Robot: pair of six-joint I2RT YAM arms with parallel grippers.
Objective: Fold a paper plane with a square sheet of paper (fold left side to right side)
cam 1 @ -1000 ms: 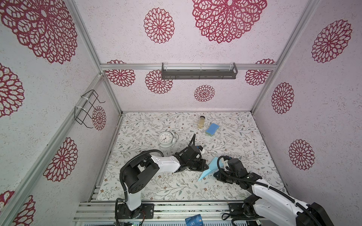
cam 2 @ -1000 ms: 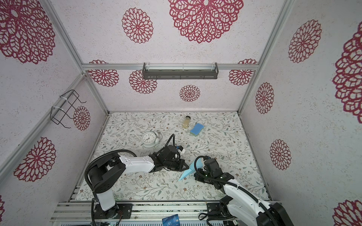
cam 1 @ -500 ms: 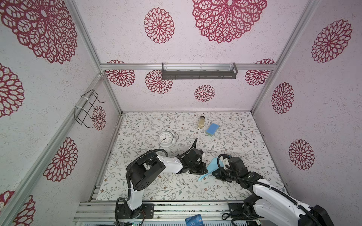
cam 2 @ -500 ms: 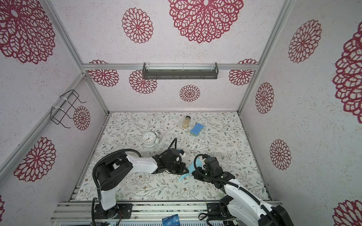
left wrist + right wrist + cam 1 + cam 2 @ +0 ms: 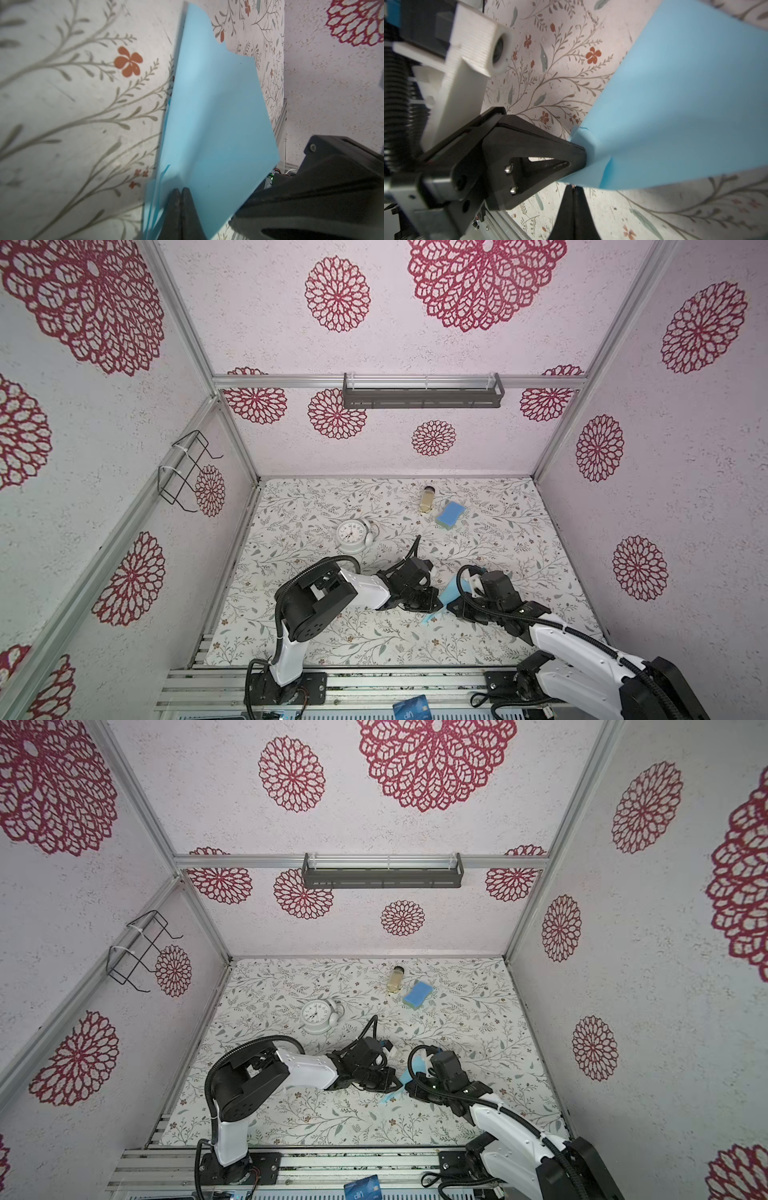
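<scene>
Count for you: one blue paper [image 5: 450, 592], two grippers, one clock [image 5: 351, 534], one sponge [image 5: 450, 514], one bottle [image 5: 428, 499], one card [image 5: 410, 707].

Paper is mid-table, tilted up between the grippers.
- Left gripper [image 5: 180, 191] pinches its layered edge.
- Right gripper [image 5: 574, 189] tips are pressed together at the paper's edge; can't tell if it grips.

Versus a second ago, the left arm's elbow has tucked in and less paper shows. In both top views it's mostly hidden.

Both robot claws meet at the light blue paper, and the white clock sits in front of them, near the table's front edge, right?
Not quite. The left claw and right claw do meet at the light blue paper, but the white clock sits behind them, farther back, as both top views show.
</scene>
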